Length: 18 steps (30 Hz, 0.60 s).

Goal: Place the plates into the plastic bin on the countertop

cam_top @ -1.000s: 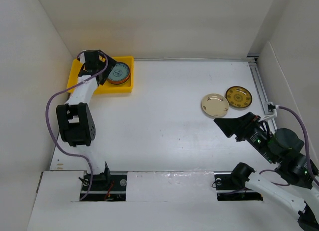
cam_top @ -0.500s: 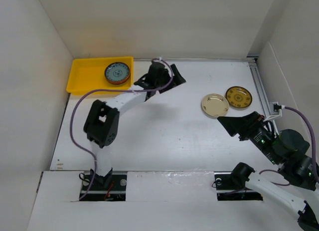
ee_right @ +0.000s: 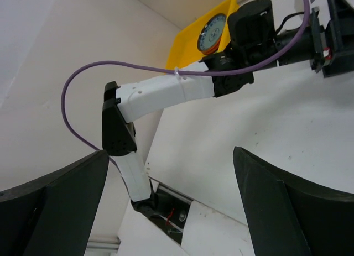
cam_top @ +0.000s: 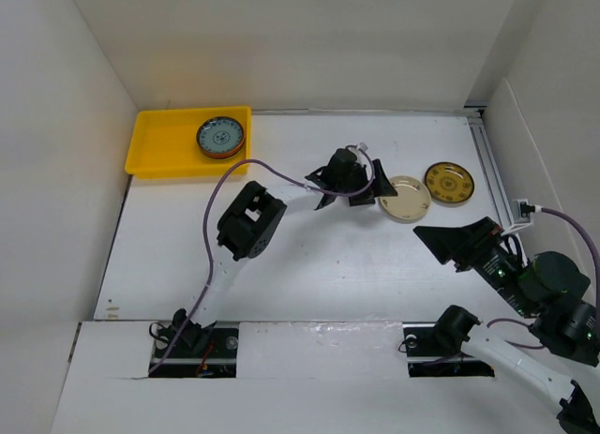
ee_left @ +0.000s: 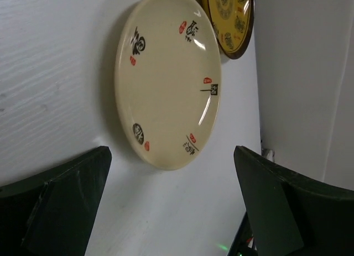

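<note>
The cream plate lies flat on the white tabletop, right of centre, with a brown-and-gold plate just beside it on its right. A teal patterned plate sits in the right end of the yellow bin at the far left corner. The left arm reaches to the cream plate's left edge, jaws spread wide and empty. The right arm hangs near both plates, jaws likewise released.

The left arm is stretched out rightward, its left gripper spread wide; the right gripper is likewise spread.
</note>
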Each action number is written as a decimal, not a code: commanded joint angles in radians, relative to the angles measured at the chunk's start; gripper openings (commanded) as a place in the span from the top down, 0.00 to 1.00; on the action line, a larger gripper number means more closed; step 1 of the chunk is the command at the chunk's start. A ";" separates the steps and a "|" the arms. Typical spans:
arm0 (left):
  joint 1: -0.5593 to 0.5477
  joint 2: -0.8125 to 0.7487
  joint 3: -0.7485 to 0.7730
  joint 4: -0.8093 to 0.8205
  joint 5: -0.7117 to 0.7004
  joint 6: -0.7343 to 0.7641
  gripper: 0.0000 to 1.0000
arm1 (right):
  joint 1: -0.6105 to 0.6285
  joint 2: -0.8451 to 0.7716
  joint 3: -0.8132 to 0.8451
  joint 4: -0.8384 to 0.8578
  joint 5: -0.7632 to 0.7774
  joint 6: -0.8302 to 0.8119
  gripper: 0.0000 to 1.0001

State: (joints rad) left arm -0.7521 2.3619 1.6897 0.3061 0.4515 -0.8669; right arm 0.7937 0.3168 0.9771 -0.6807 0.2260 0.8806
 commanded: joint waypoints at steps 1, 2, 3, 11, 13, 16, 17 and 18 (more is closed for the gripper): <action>-0.019 0.054 0.050 -0.018 0.004 -0.021 0.05 | 0.002 -0.007 -0.029 0.029 -0.046 0.034 0.00; -0.020 0.063 0.060 -0.030 -0.013 -0.021 0.06 | 0.002 -0.007 -0.029 0.029 -0.047 0.034 0.00; -0.020 0.072 0.070 -0.039 -0.023 -0.021 0.08 | 0.002 -0.007 -0.029 0.039 -0.056 0.034 0.00; -0.029 0.111 0.131 -0.120 -0.120 -0.052 0.63 | 0.002 -0.016 -0.040 0.049 -0.065 0.043 0.00; -0.029 0.111 0.174 -0.165 -0.160 -0.052 0.82 | 0.002 -0.016 -0.040 0.049 -0.065 0.043 0.00; -0.029 0.088 0.185 -0.248 -0.235 -0.037 1.00 | 0.002 -0.016 -0.022 0.030 -0.056 0.043 0.00; -0.029 0.065 0.170 -0.258 -0.259 -0.037 1.00 | 0.002 -0.016 -0.021 0.030 -0.056 0.043 0.00; -0.029 0.004 0.154 -0.286 -0.293 -0.023 1.00 | 0.002 -0.025 -0.021 0.030 -0.047 0.043 0.00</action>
State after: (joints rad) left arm -0.7776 2.4634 1.8469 0.1631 0.2867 -0.9287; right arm 0.7937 0.3122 0.9348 -0.6804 0.1753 0.9173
